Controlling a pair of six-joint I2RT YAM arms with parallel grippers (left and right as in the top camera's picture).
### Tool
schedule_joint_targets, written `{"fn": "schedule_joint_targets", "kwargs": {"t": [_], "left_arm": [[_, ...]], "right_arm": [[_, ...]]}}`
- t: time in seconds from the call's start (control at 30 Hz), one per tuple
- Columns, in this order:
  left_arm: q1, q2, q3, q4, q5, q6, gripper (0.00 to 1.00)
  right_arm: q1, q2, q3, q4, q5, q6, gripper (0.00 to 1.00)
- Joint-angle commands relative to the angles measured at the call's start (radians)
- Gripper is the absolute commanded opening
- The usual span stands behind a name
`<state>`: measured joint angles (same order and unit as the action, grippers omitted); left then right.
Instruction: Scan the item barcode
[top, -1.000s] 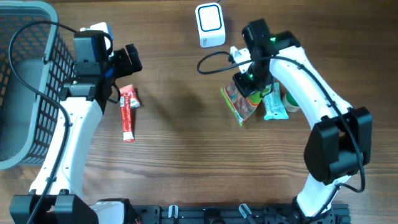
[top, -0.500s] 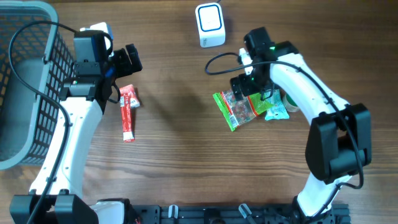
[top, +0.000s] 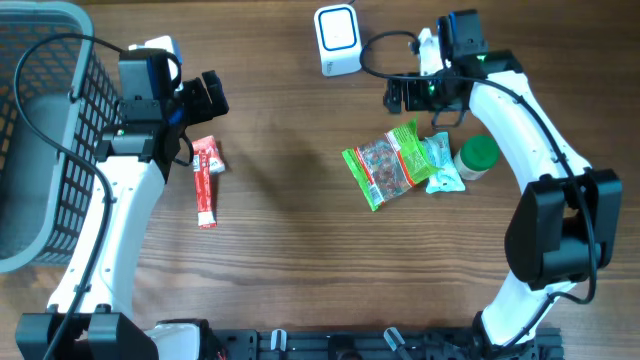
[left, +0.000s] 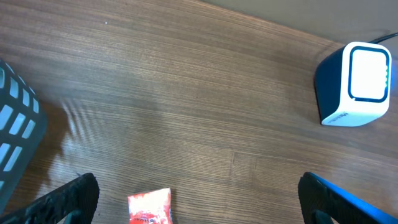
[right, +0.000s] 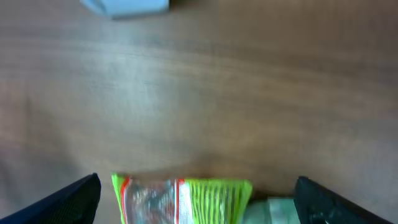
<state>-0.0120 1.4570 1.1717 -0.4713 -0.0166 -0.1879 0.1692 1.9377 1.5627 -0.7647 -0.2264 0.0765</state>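
Observation:
The white and blue barcode scanner (top: 338, 40) stands at the back of the table; the left wrist view also catches the scanner (left: 354, 84). A green snack bag (top: 385, 165) lies flat on the wood, free of any grip. My right gripper (top: 418, 98) hovers open just behind it, between bag and scanner. In the right wrist view the bag (right: 180, 198) lies below the wide-apart fingers (right: 62, 202). My left gripper (top: 212, 97) is open above the top end of a red packet (top: 207, 180), and no gripper touches that red packet (left: 149, 206).
A grey mesh basket (top: 40, 130) fills the left edge. A teal packet (top: 440, 165) and a green-lidded jar (top: 478, 157) lie against the green bag's right side. The right arm's cable loops near the scanner.
My right gripper opened and let go of the green bag, which settled flat on the table. That arm then pulled back toward the scanner. The left arm stayed still.

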Motion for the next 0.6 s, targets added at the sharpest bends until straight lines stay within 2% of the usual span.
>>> {"fn": "schedule_joint_targets", "kwargs": {"t": [0.0, 0.57], "left_arm": [[0.003, 0.01, 0.001, 0.003, 0.009, 0.001, 1.0], [0.003, 0.01, 0.001, 0.003, 0.009, 0.001, 1.0]], "right_arm": [[0.003, 0.001, 0.019, 0.05, -0.019, 0.012, 1.0], [0.003, 0.001, 0.019, 0.062, -0.019, 0.012, 1.0]]}}
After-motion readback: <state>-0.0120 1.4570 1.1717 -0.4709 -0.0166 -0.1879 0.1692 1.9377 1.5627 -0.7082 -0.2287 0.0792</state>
